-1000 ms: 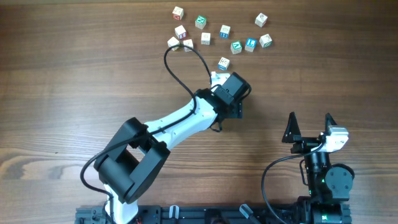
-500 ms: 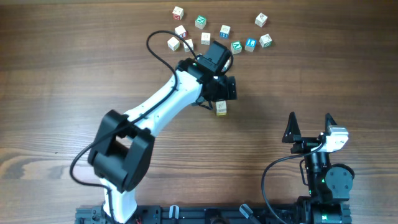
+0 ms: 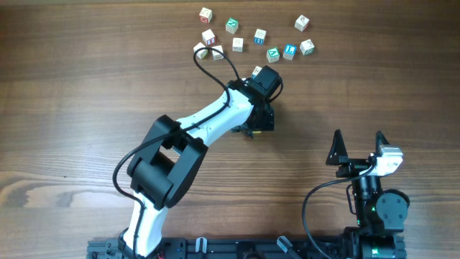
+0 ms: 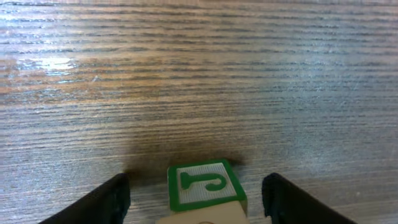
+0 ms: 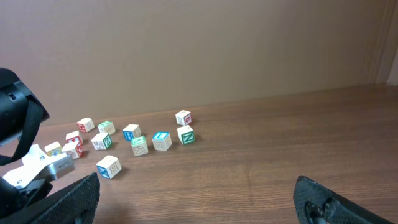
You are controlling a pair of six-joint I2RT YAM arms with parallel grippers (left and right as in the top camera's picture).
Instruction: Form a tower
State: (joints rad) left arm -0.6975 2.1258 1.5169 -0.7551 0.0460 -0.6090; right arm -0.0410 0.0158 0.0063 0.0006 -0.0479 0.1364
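Surface: brown wood-grain table (image 3: 86, 86), with a glare patch at 10 o'clock in the left wrist view. Room: a plain tan wall (image 5: 205, 50) stands behind the table's far edge, seen from the right wrist only.

Left arm (image 3: 208, 129): white, rises from the 7 o'clock edge of the overhead view and reaches toward 1 o'clock, ending just right of centre. The left gripper (image 3: 259, 121) points straight down there. In its wrist view the fingers (image 4: 106, 202) stand apart at 8 and 4 o'clock. Bare wood shows between each finger and the cube, so the gripper is open and grips nothing.

Tower (image 4: 204, 185): sits between those fingers, at 6 o'clock of the wrist view. A pale cube, cut off by the frame's bottom, is on top, and a green-marked cube is under it. Anything lower is hidden, so the height cannot be told. From overhead the gripper covers nearly all of it.

Loose cubes (image 3: 259, 35): about a dozen, scattered at 12 to 1 o'clock of the overhead view, apart from the tower. The nearest is half hidden by the arm's end. The letters are too small to read.

Right gripper (image 3: 358, 145): at 4 o'clock, well apart from the cubes, jaws wide open and holding nothing. In its own view both fingers are cut off at the bottom corners, and the left arm is cropped at 9 o'clock.
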